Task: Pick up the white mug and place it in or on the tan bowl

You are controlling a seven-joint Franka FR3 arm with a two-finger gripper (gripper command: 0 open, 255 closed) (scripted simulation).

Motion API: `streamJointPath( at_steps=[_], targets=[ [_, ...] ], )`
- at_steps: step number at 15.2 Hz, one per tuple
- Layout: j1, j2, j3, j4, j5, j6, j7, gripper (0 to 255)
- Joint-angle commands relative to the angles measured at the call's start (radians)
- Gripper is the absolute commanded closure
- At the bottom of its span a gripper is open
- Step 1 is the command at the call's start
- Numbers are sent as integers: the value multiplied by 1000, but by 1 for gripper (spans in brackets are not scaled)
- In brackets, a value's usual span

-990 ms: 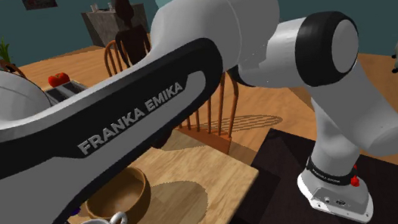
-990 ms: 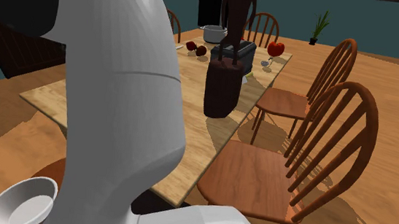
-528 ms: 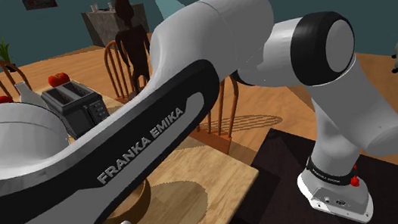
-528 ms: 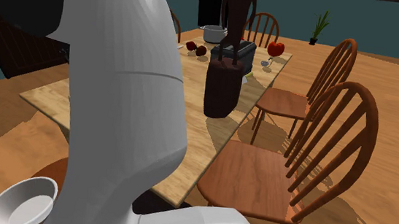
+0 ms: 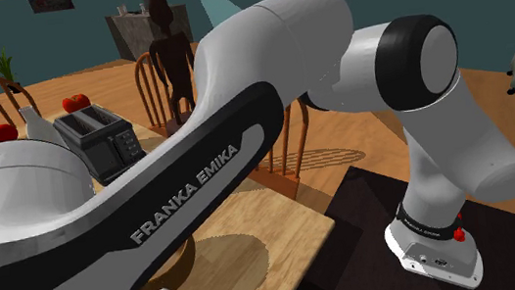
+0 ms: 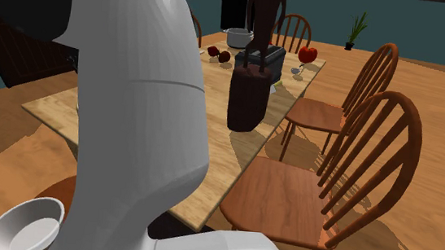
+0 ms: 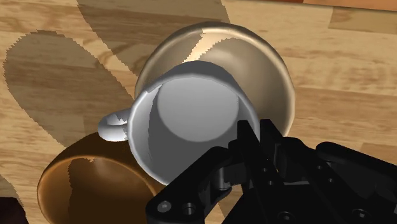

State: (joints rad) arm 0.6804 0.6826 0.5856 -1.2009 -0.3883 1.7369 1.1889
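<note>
Now my gripper (image 7: 254, 135) is pinching the rim of the white mug (image 7: 191, 121), with the wall passing between my two fingers, so the mug is hanging upright with its mouth toward my camera. I am holding it over the tan bowl (image 7: 275, 70), probably to lower it inside. A darker brown bowl (image 7: 70, 184) is lying just beside on the desk (image 7: 343, 51). The wrist view is giving this alignment, and the shoulder view is adding the side look: the mug's handle is peeking from under my arm (image 5: 190, 176).

You're watching a white arm (image 5: 275, 49) wearing black joint caps, a dark FRANKA EMIKA band, and red studs at three o'clock on its base (image 5: 424, 250).
</note>
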Motion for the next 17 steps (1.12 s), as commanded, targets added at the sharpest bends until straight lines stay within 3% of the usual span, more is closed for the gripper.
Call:
streamJointPath(
  at_steps=[1, 6, 10, 17],
  targets=[
    [0, 0, 0, -1, 0, 0, 0, 0],
    [0, 0, 0, 0, 0, -1, 0, 0],
    [40, 12, -1, 155, 2, -135, -18, 0],
    [40, 12, -1, 155, 2, -135, -18, 0]
  ],
)
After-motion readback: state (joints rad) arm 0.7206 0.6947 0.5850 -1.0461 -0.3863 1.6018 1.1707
